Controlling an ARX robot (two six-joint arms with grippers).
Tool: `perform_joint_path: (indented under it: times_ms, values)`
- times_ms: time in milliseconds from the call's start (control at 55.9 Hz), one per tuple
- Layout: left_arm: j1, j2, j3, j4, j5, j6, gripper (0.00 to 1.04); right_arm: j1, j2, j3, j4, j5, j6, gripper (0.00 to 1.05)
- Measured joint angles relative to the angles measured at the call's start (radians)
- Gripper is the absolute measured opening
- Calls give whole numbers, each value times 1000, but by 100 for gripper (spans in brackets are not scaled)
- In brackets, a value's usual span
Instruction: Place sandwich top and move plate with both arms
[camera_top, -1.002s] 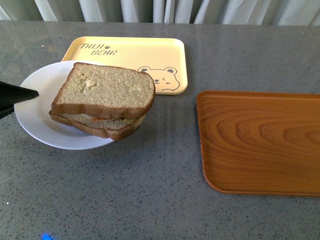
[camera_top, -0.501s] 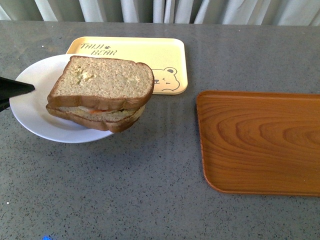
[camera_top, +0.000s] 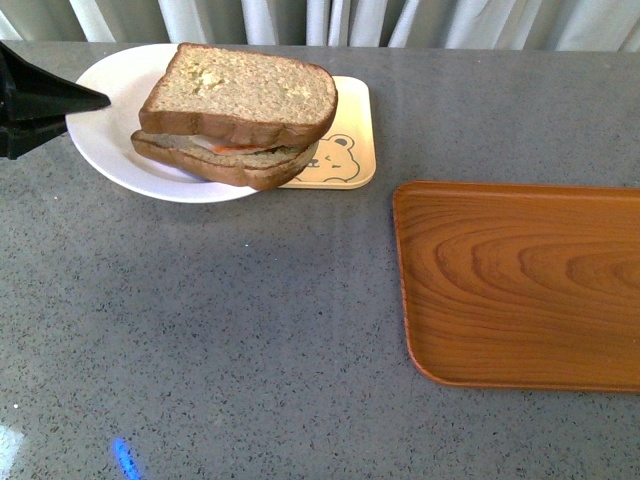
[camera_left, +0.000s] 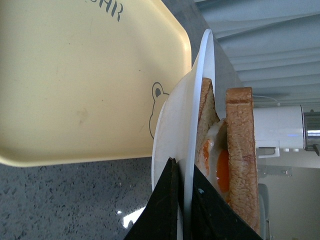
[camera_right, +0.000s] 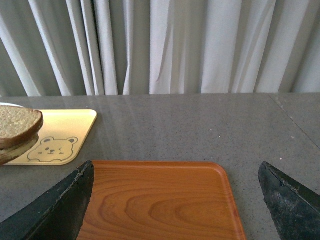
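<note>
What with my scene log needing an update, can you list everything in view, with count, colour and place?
sandwich top: one, brown, lying on the egg slice.
egg slice: one, brown bread with white and orange egg, on the plate.
plate: one, white, far left, rim pinched by the left claw, overlapping the yellow tray in the front view.
yellow tray: one, pale yellow with a bear drawing, far side of the table.
wooden tray: one, brown wood-grain, right side.
table: one, speckled grey.
curtain: pale grey, behind the table.
left claw: one, black, shut on the plate rim.
right claw: one, black, open, short of the wooden tray.
</note>
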Motion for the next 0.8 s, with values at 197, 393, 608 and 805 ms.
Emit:
perform_joint_path:
  times_ms: [197, 393, 608, 805]
  values:
    - [-14, 79, 103, -65, -8, 12, 2, 0, 0, 0, 0, 0, 0, 96]
    - [-16, 155, 220, -129, -13, 32, 2, 0, 0, 0, 0, 0, 0, 96]
    - [-14, 217, 327, -180, -16, 52, 2, 0, 0, 0, 0, 0, 0, 96]
    - [-16, 252, 386, -195, -16, 54, 2, 0, 0, 0, 0, 0, 0, 96]
